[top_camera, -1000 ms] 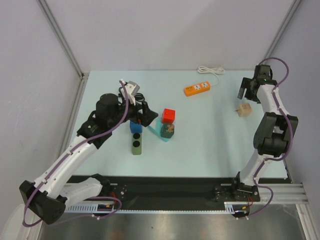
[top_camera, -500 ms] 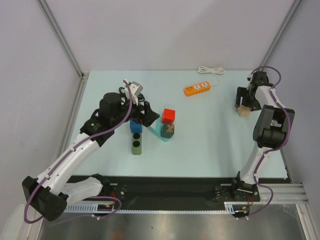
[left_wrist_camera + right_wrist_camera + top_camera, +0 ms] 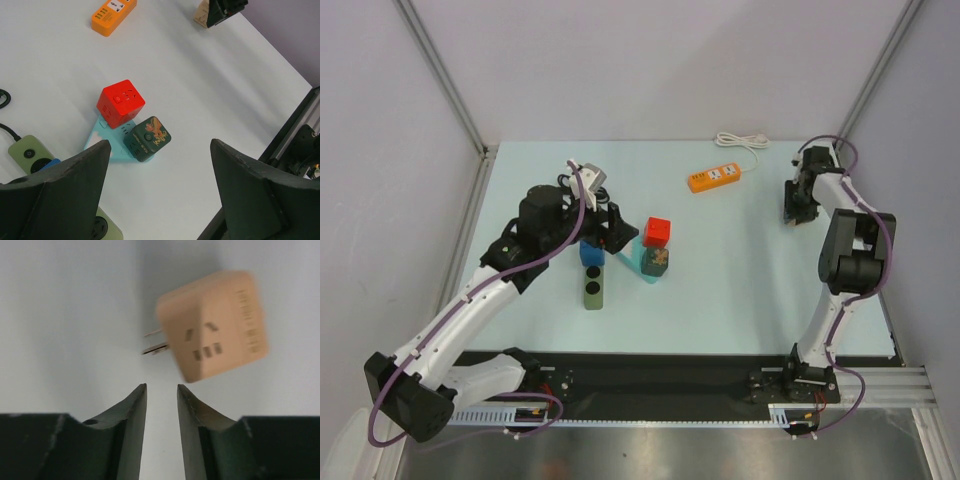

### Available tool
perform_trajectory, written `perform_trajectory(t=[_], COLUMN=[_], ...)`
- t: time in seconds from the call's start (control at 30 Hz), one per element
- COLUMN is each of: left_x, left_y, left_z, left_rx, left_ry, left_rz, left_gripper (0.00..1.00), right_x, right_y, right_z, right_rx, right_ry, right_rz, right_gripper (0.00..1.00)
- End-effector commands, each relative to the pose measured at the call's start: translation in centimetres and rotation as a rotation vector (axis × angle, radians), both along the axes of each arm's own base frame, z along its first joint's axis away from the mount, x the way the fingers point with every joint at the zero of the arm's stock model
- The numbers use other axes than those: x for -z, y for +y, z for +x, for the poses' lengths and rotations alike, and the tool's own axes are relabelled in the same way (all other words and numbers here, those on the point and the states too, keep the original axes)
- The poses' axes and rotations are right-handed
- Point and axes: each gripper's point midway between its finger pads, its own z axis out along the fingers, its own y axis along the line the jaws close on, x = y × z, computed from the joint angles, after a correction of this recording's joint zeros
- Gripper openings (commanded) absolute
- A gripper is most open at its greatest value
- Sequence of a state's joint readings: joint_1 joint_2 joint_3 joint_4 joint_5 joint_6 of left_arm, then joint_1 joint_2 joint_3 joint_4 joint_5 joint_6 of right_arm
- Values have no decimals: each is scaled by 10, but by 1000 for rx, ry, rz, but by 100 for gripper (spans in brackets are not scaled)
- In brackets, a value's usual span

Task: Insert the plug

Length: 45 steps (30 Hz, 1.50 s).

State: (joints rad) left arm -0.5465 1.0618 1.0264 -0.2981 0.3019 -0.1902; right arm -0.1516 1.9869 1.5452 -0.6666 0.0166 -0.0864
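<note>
Pale blue-green table between grey walls. At 9 o'clock on it: left gripper, spread wide and empty, above a red cube and a dark green cube. At 2 o'clock: right gripper, narrowed to a slim gap, pinching nothing, a beige plug just beyond at 1 o'clock. A loop of thin black cord visible, at 9 o'clock in the left wrist view.
</note>
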Motion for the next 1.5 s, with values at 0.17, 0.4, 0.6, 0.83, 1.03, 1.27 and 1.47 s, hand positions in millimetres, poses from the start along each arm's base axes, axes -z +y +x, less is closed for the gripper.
perform_trajectory(t=[0.17,0.4,0.6,0.83,1.03,1.27,1.47], left_x=[-7,-6,-3,1,4,7,8], left_y=[3,1,-1,-3,-2,-3,0], left_z=[-2,-1,1,5,6,4,6], left_rx=[13,22,20,23,21,35,20], left_ry=[-54,-54,-46,-35,-35,-25,-33], left_rz=[-10,-7,-2,7,17,24,35], left_gripper=[87,87,88,88,89,89,88], right_x=[-42,-57,-49,-44,-17,-6,-14], right_y=[15,-3,-20,-27,-32,-29,11], right_z=[7,17,24,47,50,50,37], right_rx=[-41,-91,-134,-170,-146,-139,-152], right_ry=[-95,-112,-91,-129,-75,-70,-86], right_rz=[-42,-108,-97,-45,-27,19,74], right_gripper=[100,100,93,92,92,83,49])
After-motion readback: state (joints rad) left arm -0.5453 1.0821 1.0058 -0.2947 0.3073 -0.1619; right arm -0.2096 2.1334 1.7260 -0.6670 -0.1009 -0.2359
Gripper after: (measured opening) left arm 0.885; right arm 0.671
